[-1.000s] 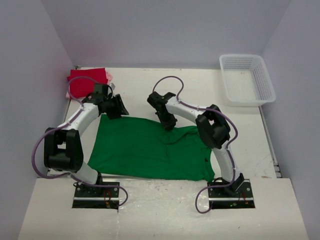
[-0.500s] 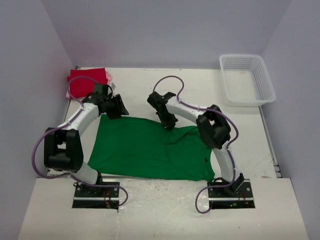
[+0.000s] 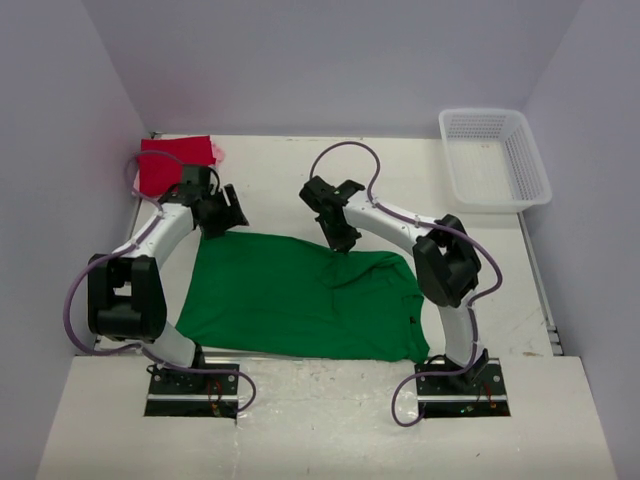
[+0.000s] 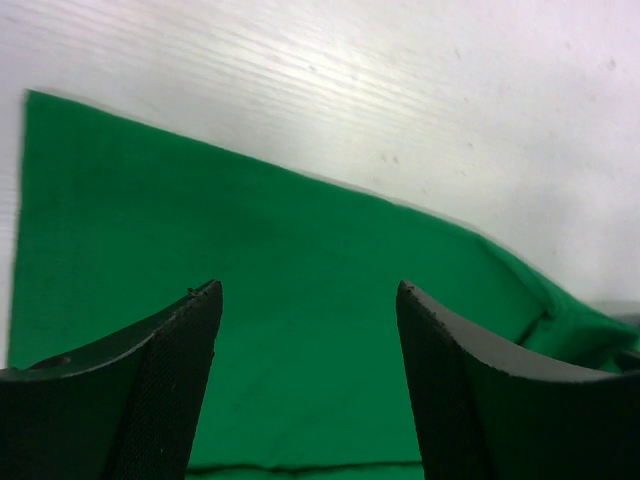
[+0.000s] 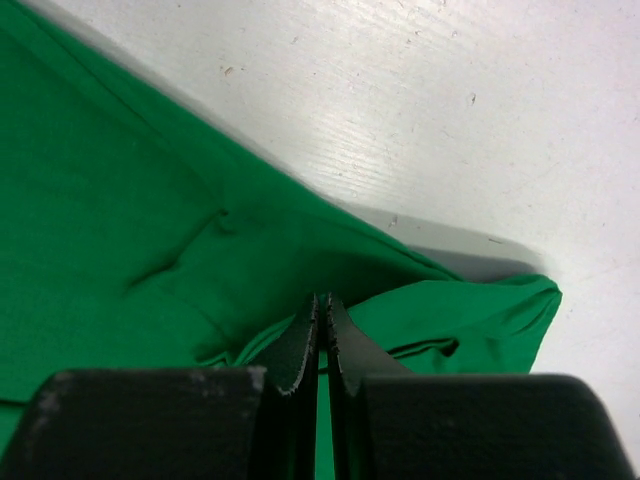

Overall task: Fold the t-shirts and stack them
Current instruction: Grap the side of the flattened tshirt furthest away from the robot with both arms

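While the green t-shirt (image 3: 300, 300) lies spread flat, the right gripper (image 5: 320, 300) is clenched on its far edge, probably to carry that edge over in a fold. The left gripper (image 4: 305, 295) hangs released above its far-left corner, gripping nothing. A red t-shirt (image 3: 172, 165) lies beyond that corner.

The white table (image 3: 290, 170) carries 1 green t-shirt (image 3: 290, 300) spread flat mid-table, 1 folded red t-shirt (image 3: 170, 165) with pink cloth (image 3: 217, 153) peeking out far-left, and 1 white mesh basket (image 3: 528, 160) far-right.
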Controlling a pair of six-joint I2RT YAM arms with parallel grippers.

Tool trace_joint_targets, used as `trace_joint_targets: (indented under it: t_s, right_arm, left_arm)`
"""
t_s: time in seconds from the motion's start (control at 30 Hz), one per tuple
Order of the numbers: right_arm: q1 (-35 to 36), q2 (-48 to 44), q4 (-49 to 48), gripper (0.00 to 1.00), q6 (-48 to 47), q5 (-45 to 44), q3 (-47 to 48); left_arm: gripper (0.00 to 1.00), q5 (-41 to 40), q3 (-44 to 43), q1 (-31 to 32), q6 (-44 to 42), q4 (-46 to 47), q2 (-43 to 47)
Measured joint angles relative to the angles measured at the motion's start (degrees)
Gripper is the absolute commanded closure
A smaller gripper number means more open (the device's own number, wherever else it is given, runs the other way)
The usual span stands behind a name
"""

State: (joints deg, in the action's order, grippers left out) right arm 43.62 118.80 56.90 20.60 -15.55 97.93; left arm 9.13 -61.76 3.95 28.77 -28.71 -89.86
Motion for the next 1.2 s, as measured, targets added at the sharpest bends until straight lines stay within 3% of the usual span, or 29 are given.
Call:
trace_joint_targets:
  t_s: [0.43,1.2]
  right_arm:
    - [0.2,-4.0,-3.9,1.0,-0.1,0.0,-4.5]
    - [0.2,-8.4,-7.0,1.0,-0.3,1.8,-9.2]
  left_arm:
    - [0.3,-2.0,-3.7,-9.7,-0.1,-1.4,-8.1]
    - [0.39,-12.2,-12.2,-10.3,0.1,-6.2,-18.4]
